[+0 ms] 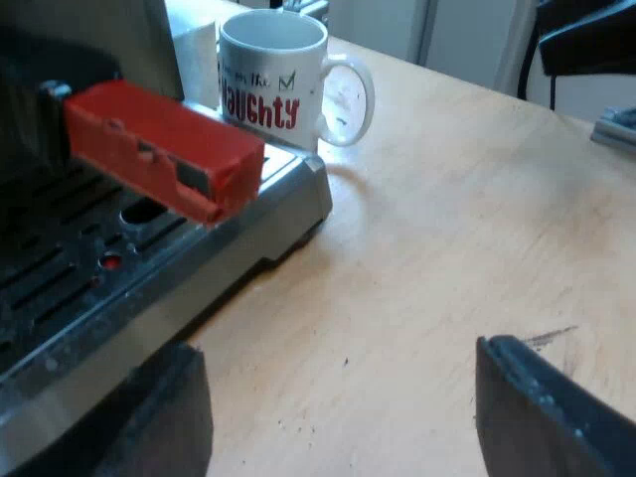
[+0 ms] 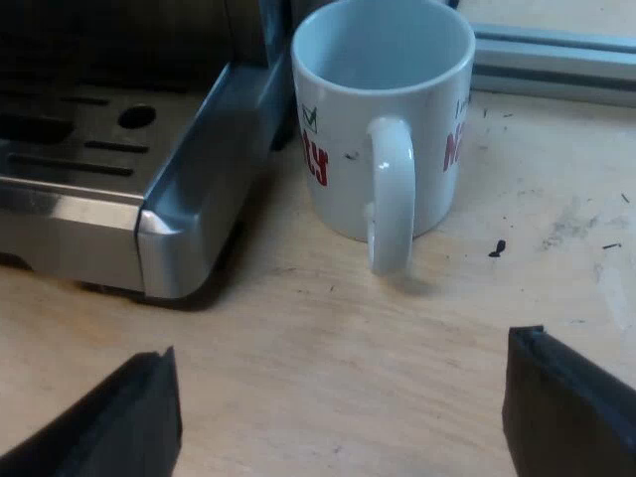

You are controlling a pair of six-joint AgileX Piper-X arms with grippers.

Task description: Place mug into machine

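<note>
A white mug (image 1: 273,79) with red lettering stands upright on the wooden table beside the corner of the espresso machine's drip tray (image 1: 149,268). In the right wrist view the mug (image 2: 383,119) is empty, its handle (image 2: 391,194) turned toward my right gripper (image 2: 343,417), which is open and a short way off from it. My left gripper (image 1: 343,417) is open over the table near the tray's edge, holding nothing. The holder's red handle end (image 1: 164,149) juts out above the drip tray.
The machine's metal drip tray (image 2: 129,169) with its slotted grate sits a little to the left of the mug. A metal rail (image 2: 552,60) lies on the table behind the mug. Bare wooden table (image 1: 467,229) spreads beyond the tray.
</note>
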